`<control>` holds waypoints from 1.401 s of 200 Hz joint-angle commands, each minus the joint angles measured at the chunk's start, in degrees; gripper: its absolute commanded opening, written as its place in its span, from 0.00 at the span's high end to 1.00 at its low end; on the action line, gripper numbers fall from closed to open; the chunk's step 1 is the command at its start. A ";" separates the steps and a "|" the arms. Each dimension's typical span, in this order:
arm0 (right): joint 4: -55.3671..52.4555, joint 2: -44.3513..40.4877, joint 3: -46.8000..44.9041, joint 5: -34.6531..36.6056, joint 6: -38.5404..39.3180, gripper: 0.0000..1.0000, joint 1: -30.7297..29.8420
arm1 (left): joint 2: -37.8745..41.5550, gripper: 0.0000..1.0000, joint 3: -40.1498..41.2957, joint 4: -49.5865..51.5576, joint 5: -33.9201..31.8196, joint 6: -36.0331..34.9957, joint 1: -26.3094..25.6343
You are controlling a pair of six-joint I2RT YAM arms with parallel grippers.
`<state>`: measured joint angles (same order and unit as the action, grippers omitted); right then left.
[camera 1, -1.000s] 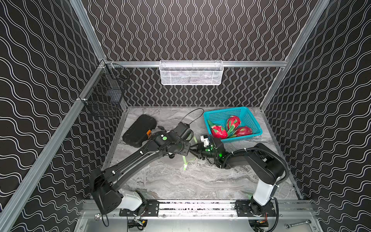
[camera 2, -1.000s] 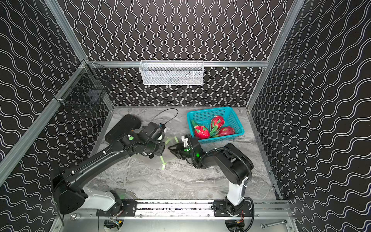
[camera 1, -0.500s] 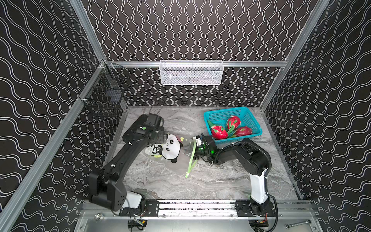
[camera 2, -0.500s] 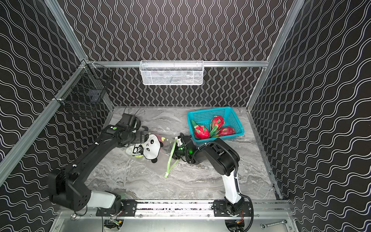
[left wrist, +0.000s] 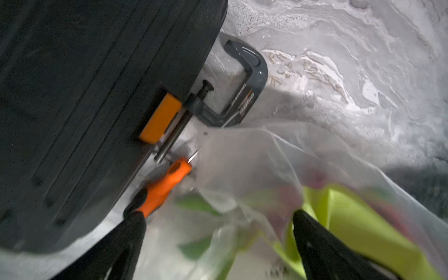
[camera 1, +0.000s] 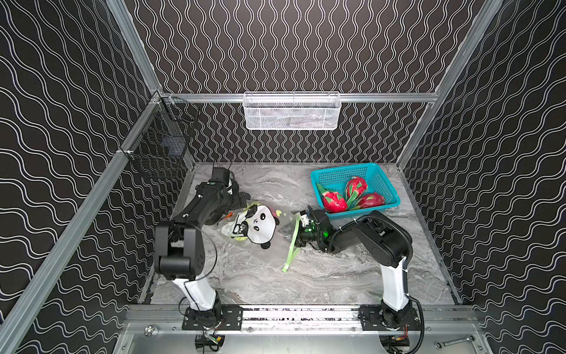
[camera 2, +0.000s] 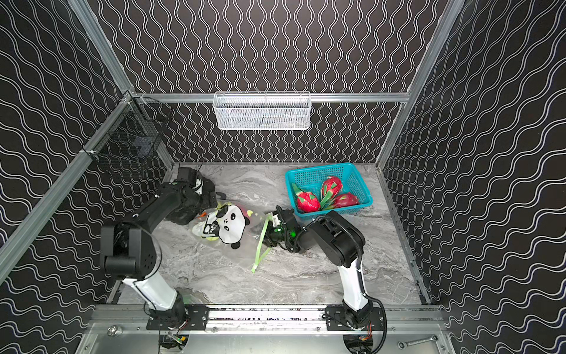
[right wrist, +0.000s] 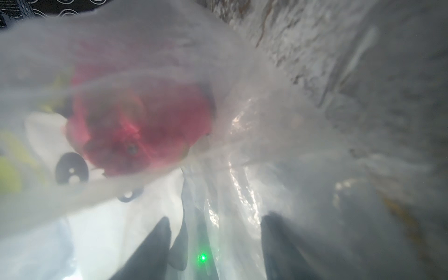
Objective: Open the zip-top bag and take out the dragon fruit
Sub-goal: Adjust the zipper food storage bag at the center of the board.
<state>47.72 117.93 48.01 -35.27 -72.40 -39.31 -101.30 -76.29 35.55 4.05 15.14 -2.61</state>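
The zip-top bag (camera 1: 260,226) (camera 2: 228,228) lies on the marble table, panda print up, its lime-green zip strip (camera 1: 292,248) toward my right arm. My right gripper (camera 1: 301,228) (right wrist: 215,230) sits at the bag's mouth, open, with clear film draped over and between its fingers (right wrist: 157,242). Through the film one red dragon fruit (right wrist: 138,131) shows inside the bag. My left gripper (camera 1: 232,210) (left wrist: 218,230) stands wide open over the bag's far end, holding nothing. Three more dragon fruit (camera 1: 335,200) (camera 2: 307,200) lie in the teal basket (camera 1: 364,210).
A black tool case (left wrist: 84,97) (camera 2: 183,216) lies at the back left under my left arm, with a grey C-clamp (left wrist: 252,80) and an orange-handled tool (left wrist: 167,184) beside it. A white mesh basket (camera 1: 291,112) hangs on the back wall, a black wire basket (camera 1: 162,147) on the left.
My left arm has swung back and left toward the tool case, and its jaws have opened wide. The bag has spread flat with the panda showing. My right gripper has opened a little wider.
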 commanded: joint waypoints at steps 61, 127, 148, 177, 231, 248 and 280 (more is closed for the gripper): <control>2.09 2.60 -0.60 -0.59 -0.32 0.34 0.77 | -8.23 0.99 -6.75 -2.49 8.23 2.60 -0.15; 16.24 4.18 -2.21 -0.80 -1.89 0.00 1.51 | 6.69 1.00 -10.90 2.81 13.30 11.17 -10.17; 23.16 4.79 -3.63 -0.59 -4.09 0.01 2.04 | 8.77 1.00 -16.84 9.00 11.36 12.88 -16.62; 26.92 5.34 -4.35 -0.71 -5.65 0.00 2.18 | 10.92 1.00 -20.17 14.59 8.83 13.24 -19.18; 8.92 1.65 -2.36 0.99 -0.65 0.00 2.05 | 12.09 1.00 -12.75 13.53 5.96 11.30 -18.42; 3.36 0.79 -0.43 3.14 1.69 0.01 2.04 | 11.44 1.00 -7.70 9.83 6.52 12.12 -17.57; -0.54 3.32 6.50 4.32 1.63 0.01 2.04 | 6.83 1.00 -6.04 6.58 7.16 10.95 -15.58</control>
<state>53.98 119.77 50.35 -33.61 -72.36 -37.15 -91.74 -82.43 46.37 10.72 27.05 -19.42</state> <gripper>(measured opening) 0.995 0.049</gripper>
